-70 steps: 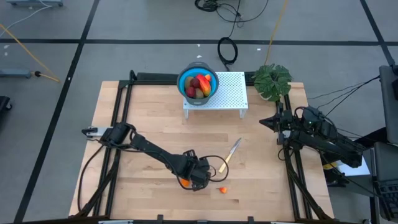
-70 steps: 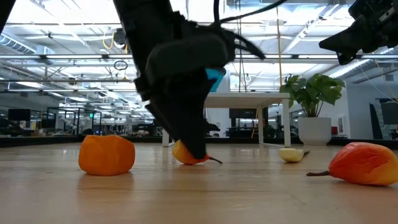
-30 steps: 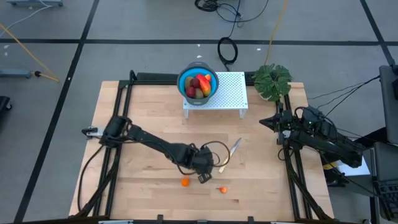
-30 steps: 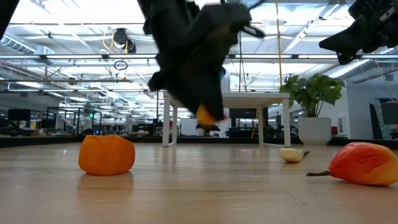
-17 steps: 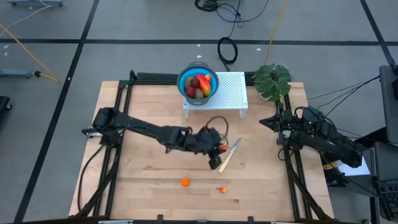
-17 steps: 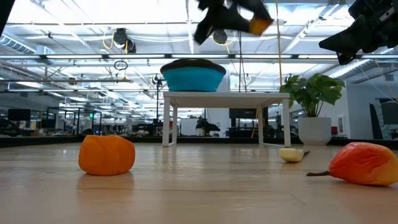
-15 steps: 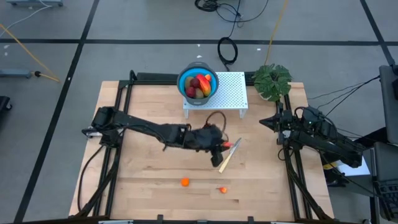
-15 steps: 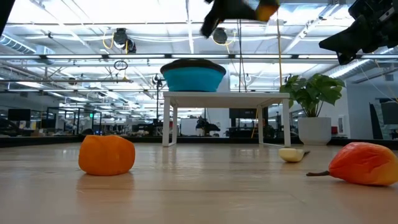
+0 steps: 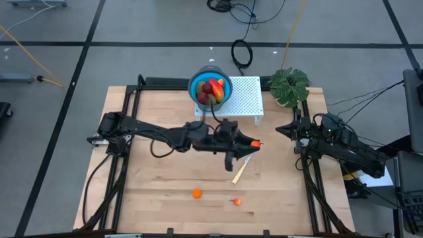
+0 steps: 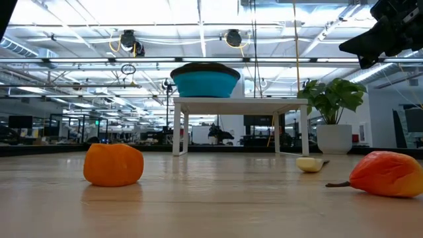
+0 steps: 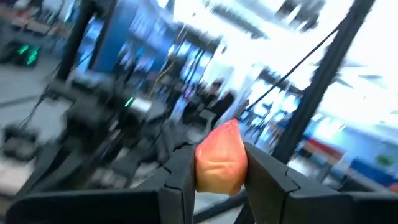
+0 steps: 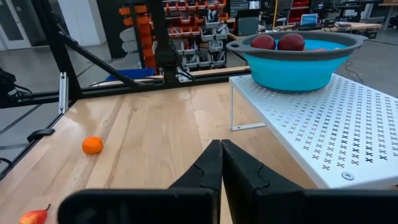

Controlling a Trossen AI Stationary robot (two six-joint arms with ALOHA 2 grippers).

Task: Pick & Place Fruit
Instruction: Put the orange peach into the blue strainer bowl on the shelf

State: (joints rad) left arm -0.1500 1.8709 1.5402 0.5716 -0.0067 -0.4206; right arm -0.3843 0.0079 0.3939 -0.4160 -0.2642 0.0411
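Gripping a small orange fruit (image 9: 254, 143) between its fingertips, the left gripper (image 9: 249, 144) is hanging above mid-table in the high view, just in front of the white perforated stand (image 9: 244, 99). The blue bowl (image 9: 197, 91) on that stand is holding more fruit. Two orange pieces (image 9: 197, 194) are lying near the front edge. The right gripper (image 9: 280, 129) is waiting at the table's right side.

Low view: two orange pieces (image 10: 114, 164) are sitting on the wood.

Left wrist view: both fingers (image 11: 181, 176) are pressing the orange-red piece (image 11: 221, 161), jaws narrowly parted around it.

Right wrist view: right fingers (image 12: 210, 167) are pressed together, holding nothing.
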